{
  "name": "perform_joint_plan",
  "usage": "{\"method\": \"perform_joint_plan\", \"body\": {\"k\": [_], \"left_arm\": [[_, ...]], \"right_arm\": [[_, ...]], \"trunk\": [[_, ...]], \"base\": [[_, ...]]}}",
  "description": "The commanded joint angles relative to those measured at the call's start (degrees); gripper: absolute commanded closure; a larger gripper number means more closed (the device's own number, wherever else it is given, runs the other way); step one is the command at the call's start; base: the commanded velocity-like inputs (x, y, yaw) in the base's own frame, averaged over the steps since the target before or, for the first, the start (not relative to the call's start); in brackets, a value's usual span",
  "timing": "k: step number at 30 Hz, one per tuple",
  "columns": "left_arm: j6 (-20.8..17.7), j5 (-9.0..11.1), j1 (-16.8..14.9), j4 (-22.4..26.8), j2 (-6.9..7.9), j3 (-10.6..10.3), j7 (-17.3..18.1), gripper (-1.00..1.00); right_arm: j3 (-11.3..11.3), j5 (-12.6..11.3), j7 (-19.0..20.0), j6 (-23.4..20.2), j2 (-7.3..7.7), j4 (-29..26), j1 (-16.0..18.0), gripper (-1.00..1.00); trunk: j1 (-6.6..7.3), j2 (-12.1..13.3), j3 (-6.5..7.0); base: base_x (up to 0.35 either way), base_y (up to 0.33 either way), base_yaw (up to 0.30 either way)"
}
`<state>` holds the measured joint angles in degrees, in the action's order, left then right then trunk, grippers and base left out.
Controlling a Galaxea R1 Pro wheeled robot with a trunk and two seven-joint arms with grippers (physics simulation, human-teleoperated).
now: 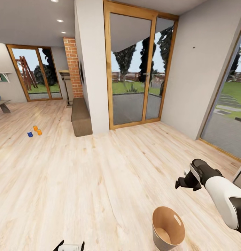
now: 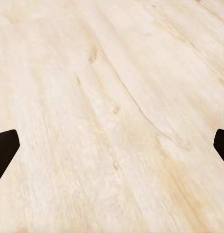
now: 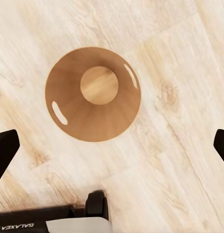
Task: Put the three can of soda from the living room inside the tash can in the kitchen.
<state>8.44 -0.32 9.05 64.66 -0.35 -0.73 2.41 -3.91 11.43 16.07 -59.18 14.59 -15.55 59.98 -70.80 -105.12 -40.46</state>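
Light wood floor [image 1: 99, 181] is stretching before me, with a brick column [image 1: 73, 66] far left. The tash can [image 1: 168, 228] is standing empty under my released right hand [image 1: 185, 181]. Three cans [image 1: 35, 131] are waiting far left. My left hand [image 1: 70, 245] is hanging released.

Three soda cans [image 1: 34, 131], two orange and one blue, stand close together on the plank floor [image 1: 99, 174] far left, near a low cabinet [image 1: 80, 116] and brick column [image 1: 73, 66]. The bin [image 1: 167, 228] stands upright, below the raised right tool [image 1: 185, 181].
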Motion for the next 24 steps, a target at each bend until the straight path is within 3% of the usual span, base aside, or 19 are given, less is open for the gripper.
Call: {"method": "perform_joint_plan", "body": {"k": [1, 24], "left_arm": [[0.00, 0.00, 0.00, 0.00, 0.00, 0.00, 0.00, -1.00], [0.00, 0.01, 0.00, 0.00, 0.00, 0.01, 0.02, -1.00]], "right_arm": [[0.00, 0.00, 0.00, 0.00, 0.00, 0.00, 0.00, -1.00], [0.12, 0.08, 0.01, 0.91, -0.11, -0.19, -0.63, -1.00]], "trunk": [[-0.23, -0.42, -0.20], [-5.28, -9.64, -4.37]], "base": [[0.000, 0.000, 0.000], [0.000, 0.000, 0.000]]}}
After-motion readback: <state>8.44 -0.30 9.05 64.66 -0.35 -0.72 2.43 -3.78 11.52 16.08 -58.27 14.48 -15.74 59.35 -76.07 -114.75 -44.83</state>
